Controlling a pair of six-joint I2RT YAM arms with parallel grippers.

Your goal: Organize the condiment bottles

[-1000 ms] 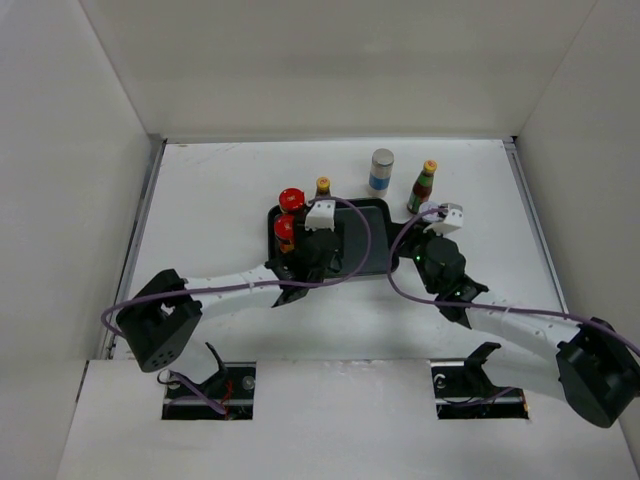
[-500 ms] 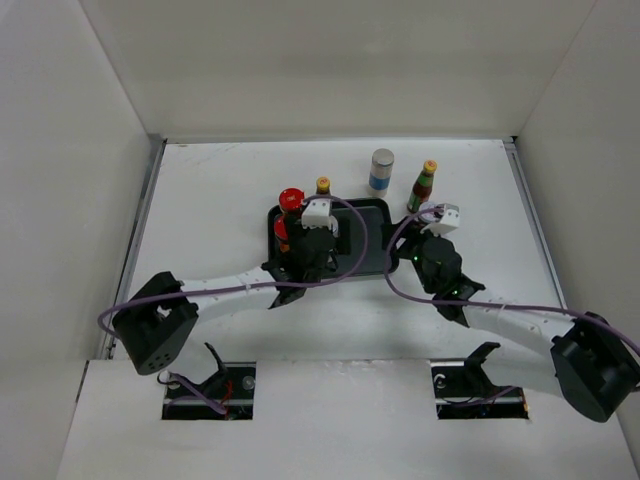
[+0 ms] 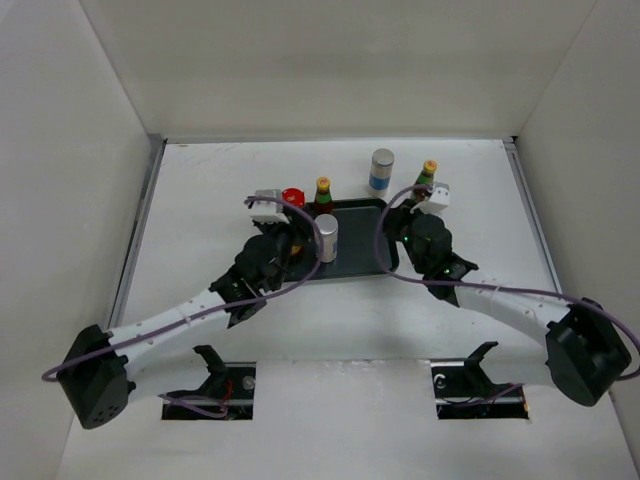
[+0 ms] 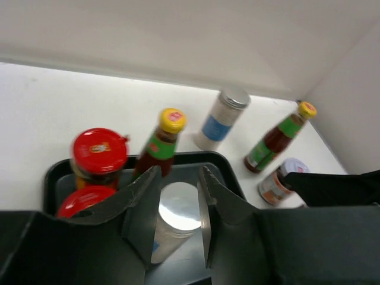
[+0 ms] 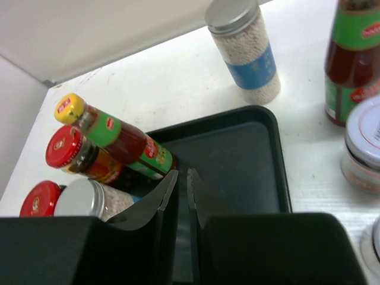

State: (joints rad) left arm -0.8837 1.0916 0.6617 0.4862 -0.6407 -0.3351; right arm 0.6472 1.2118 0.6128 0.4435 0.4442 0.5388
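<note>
From its base at the near left, the left arm (image 3: 170, 325) is stretched diagonally toward the black tray (image 3: 355, 225), with the wrist high over the tray's left part. The left gripper (image 4: 178, 177) is nearly closed above a grey-topped white cylinder (image 4: 176, 217), which stands upright and free inside the tray. The right arm (image 3: 500, 305) is bent in from the near right. The right gripper (image 5: 182, 174) is held over the tray's right part, its fingers pressed almost together on nothing. The red-lidded jars (image 4: 98, 155) and a yellow-capped bottle (image 4: 161, 141) are seen standing at the tray's far left. Beyond the tray, on the table (image 3: 210, 190), a second cylinder (image 3: 382, 170) and a second bottle (image 3: 424, 180) are set near each other. A pale-lidded jar (image 5: 367, 145) just beside that bottle is shown only by the wrist views; from above it cannot be made out past the right wrist
</note>
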